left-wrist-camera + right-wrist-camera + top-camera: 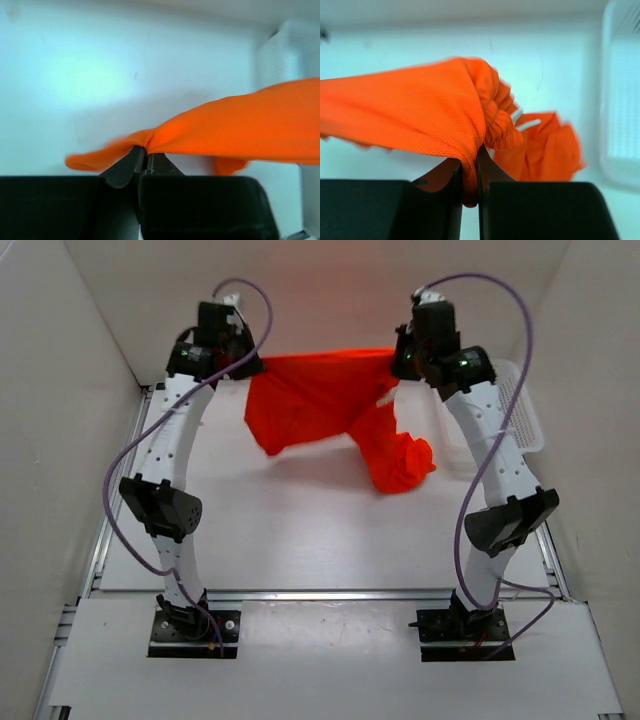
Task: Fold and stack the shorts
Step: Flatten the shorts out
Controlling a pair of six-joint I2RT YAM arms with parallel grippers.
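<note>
Above the white counter [300, 535], the left tool [145, 159] and the right tool [470, 172] are each closed tight on the hanging shorts [320, 405], so I judge no fold is made yet.

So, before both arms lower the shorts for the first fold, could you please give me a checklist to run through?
1. Hold of the left gripper on the shorts: ok, though it pinches only a thin edge.
2. Hold of the right gripper: ok, it is shut on fabric just below the gathered waistband.
3. Shorts spread flat between the grippers: not ok. One leg hangs bunched, low and to the right.
4. The drawstring free of the fingers: cannot tell, only a short white piece shows.
5. Fabric apart from the white basket: ok, the bunched leg sits beside it, not touching.
</note>
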